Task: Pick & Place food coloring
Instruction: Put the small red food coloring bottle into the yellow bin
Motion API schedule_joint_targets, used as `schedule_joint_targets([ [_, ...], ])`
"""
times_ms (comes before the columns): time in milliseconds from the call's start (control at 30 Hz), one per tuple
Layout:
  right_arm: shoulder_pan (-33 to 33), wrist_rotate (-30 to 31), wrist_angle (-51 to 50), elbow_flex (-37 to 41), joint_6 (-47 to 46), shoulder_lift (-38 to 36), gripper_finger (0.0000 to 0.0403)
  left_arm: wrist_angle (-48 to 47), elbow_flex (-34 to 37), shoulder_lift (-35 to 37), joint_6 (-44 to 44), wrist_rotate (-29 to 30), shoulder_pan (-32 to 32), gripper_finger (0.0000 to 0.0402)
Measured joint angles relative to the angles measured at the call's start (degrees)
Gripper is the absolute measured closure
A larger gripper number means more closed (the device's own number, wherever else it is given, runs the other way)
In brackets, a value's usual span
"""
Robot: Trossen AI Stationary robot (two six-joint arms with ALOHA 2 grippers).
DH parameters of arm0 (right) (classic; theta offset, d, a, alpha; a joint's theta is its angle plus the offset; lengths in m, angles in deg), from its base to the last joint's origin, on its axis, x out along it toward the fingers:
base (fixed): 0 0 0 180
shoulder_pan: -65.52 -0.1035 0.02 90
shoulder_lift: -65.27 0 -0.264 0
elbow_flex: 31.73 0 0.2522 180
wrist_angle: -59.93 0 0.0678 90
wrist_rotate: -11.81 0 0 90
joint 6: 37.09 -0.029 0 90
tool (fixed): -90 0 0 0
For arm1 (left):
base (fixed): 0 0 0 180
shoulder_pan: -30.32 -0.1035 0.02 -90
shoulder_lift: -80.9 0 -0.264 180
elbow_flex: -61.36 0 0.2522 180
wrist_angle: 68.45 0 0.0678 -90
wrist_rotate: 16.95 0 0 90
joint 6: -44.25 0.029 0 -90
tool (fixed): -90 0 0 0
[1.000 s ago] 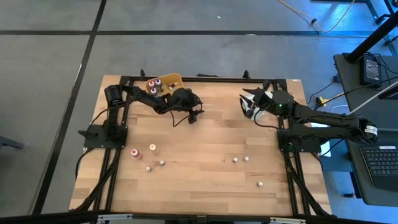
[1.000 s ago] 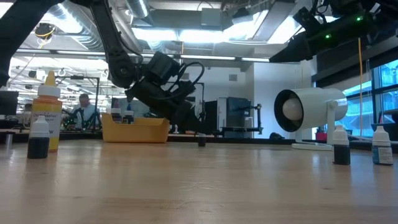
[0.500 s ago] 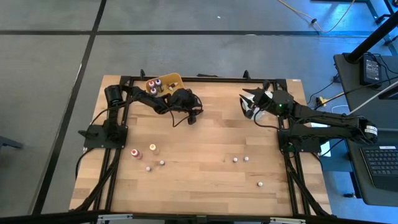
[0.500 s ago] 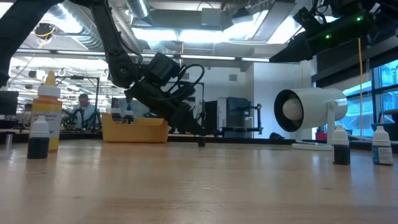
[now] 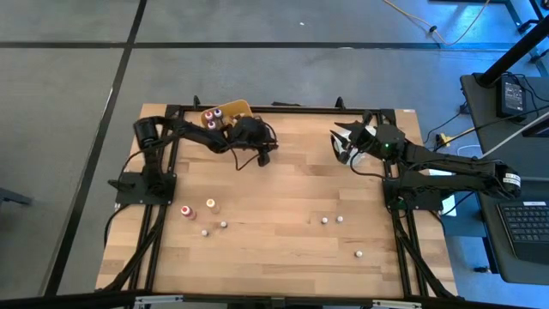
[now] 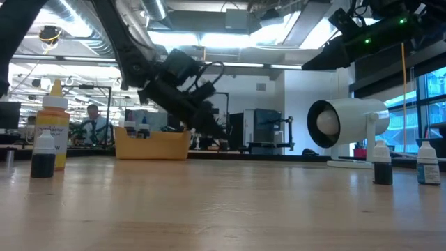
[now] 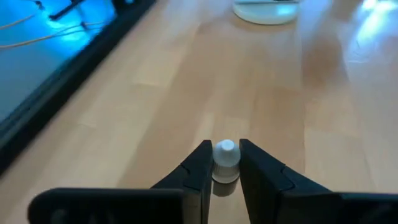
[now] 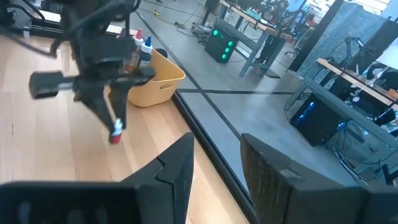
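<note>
Food coloring bottle (image 7: 226,160), red-bodied, pinched at its pale cap between left gripper (image 7: 224,163) fingers, hanging clear of the table (image 5: 283,197) near the yellow tray (image 5: 233,110).

Risk: grip sits high on a smooth cap (shallow hold); bottle may slip or swing free in transit.

Versus earlier frame: bottle lifted off the table, jaws now clenched. Right gripper (image 5: 340,142) partly parted, idle.

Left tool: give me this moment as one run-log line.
left tool: shut on small white-capped red bottle, lifted | yellow plastic tray: holds bottles | right tool: waiting, far right edge
</note>
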Motion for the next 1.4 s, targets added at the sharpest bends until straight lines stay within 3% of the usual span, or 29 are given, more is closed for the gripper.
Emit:
schedule_joint_targets([
  [333,0.0,-0.01,-0.14,0.0,0.01,0.0,0.0269,-12.4,0.0,13.3,0.47,16.88,-3.52,0.0339],
  [533,0.02,-0.01,-0.32,0.0,0.02,0.0,0.0269,-20.18,-0.02,16.79,-3.93,29.86,-5.48,0.0339],
  [767,0.02,-0.01,-0.36,0.0,0.02,0.0,0.0269,-23.34,0.22,14.0,-10.79,27.08,-8.04,0.0339],
  [1133,0.02,-0.02,-0.35,0.0,-0.07,0.0,0.0269,-22.37,0.22,8.45,-11.96,26.56,-9.07,0.0335],
  [1400,0.02,-0.02,-0.33,0.0,-0.02,0.0,0.0269,-21.98,0.22,8.53,-9.7,26.5,-9.01,0.0317],
])
